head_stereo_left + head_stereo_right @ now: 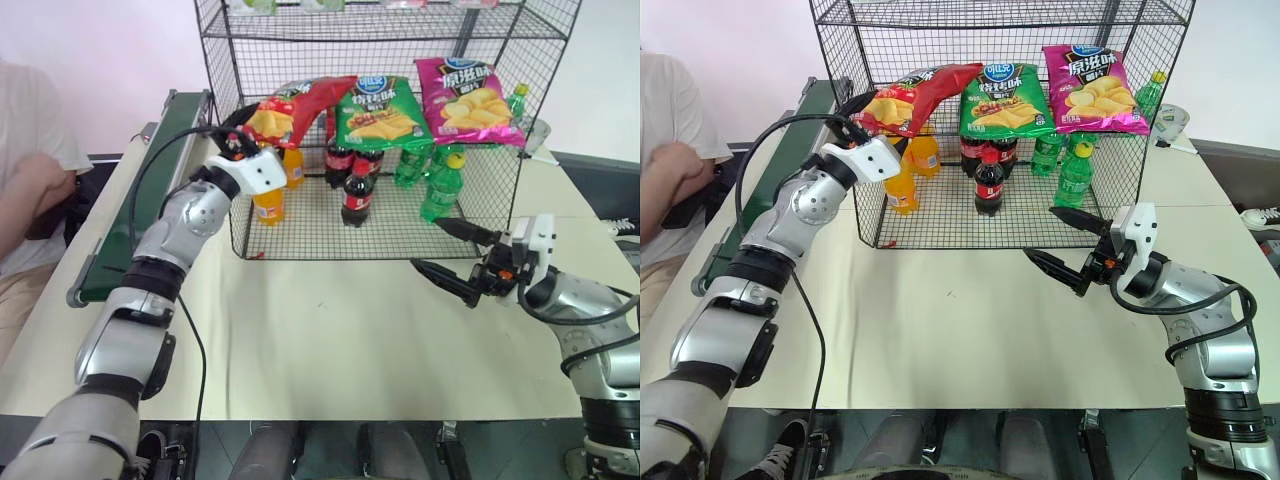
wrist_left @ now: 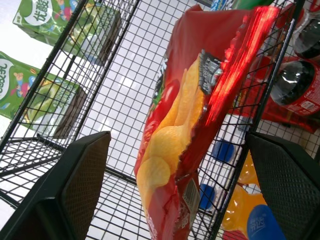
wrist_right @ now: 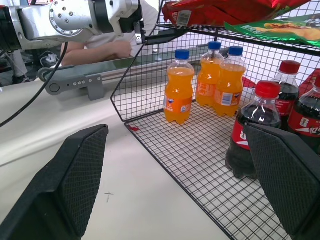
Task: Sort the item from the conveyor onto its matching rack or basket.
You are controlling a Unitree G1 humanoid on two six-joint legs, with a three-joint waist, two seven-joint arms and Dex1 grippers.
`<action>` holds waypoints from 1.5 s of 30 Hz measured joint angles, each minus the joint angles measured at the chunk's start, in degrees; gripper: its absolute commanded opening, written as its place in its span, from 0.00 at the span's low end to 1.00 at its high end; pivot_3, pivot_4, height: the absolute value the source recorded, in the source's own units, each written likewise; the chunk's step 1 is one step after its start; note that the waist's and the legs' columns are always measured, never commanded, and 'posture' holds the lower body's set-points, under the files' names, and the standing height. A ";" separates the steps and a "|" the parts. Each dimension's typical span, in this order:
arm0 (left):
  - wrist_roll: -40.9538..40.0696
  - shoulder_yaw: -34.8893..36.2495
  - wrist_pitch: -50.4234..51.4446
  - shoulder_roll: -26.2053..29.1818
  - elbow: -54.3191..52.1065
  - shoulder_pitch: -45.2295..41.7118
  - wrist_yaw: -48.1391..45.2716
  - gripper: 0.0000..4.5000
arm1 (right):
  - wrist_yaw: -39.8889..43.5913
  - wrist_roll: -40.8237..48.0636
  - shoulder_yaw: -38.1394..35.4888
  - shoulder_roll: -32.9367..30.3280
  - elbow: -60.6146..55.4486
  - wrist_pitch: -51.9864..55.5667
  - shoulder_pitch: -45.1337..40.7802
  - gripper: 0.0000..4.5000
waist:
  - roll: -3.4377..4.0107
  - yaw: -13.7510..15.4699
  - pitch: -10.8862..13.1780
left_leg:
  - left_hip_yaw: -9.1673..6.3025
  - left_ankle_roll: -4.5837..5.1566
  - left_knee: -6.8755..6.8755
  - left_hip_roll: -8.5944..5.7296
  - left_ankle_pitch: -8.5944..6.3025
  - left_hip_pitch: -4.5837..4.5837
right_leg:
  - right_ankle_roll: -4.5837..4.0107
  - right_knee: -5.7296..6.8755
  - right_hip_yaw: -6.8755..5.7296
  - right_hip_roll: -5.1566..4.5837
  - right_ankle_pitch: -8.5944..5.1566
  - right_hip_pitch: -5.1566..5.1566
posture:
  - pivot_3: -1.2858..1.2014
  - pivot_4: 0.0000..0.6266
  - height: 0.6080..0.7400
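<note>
The red crisp bag (image 1: pixel 300 103) lies on the middle shelf of the black wire rack (image 1: pixel 487 190), its left end near the rack's left front corner. My left gripper (image 1: pixel 238 133) is raised at that corner and is open, with the bag's end (image 2: pixel 175 130) between its wide-apart fingers; neither pad visibly presses on it. The dark green conveyor (image 1: pixel 150 170) runs along the table's left side, with nothing on the stretch in view. My right gripper (image 1: pixel 428 245) hovers open and empty above the table, in front of the rack's right half.
A green bag (image 1: pixel 378 112) and a pink bag (image 1: pixel 468 100) lie beside the red one. On the rack's floor stand orange bottles (image 1: pixel 268 205), cola bottles (image 1: pixel 357 195) and green bottles (image 1: pixel 440 185). A person (image 1: pixel 30 170) sits beyond the conveyor.
</note>
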 measured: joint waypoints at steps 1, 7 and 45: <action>0.05 0.02 0.03 0.00 0.67 -0.46 0.49 0.70 | -0.07 0.00 0.00 0.00 -0.02 0.00 0.00 1.00 | 0.00 -0.07 0.00 | 0.00 0.00 0.00 0.00 0.00 0.00 | 0.00 0.00 0.00 0.00 0.00 -0.01 | 0.52 0.24 1.00; 0.02 0.01 -1.03 -0.36 1.53 -1.02 0.99 0.01 | -0.20 -0.01 0.01 0.02 -0.02 0.00 -0.02 1.00 | 0.00 -0.16 0.00 | 0.00 0.00 -0.01 0.00 0.00 -0.02 | 0.02 0.00 0.00 0.00 -0.01 -0.04 | 0.52 0.24 1.00; 5.48 -2.16 25.30 -13.77 -1.09 -2.56 11.83 0.00 | 0.78 -0.45 -4.62 -1.84 2.05 -2.73 -2.33 1.00 | -0.04 -0.01 0.02 | 0.00 0.01 0.04 -0.15 0.00 -0.06 | 0.05 0.04 -0.01 -0.14 -0.03 -0.04 | 0.52 0.24 1.00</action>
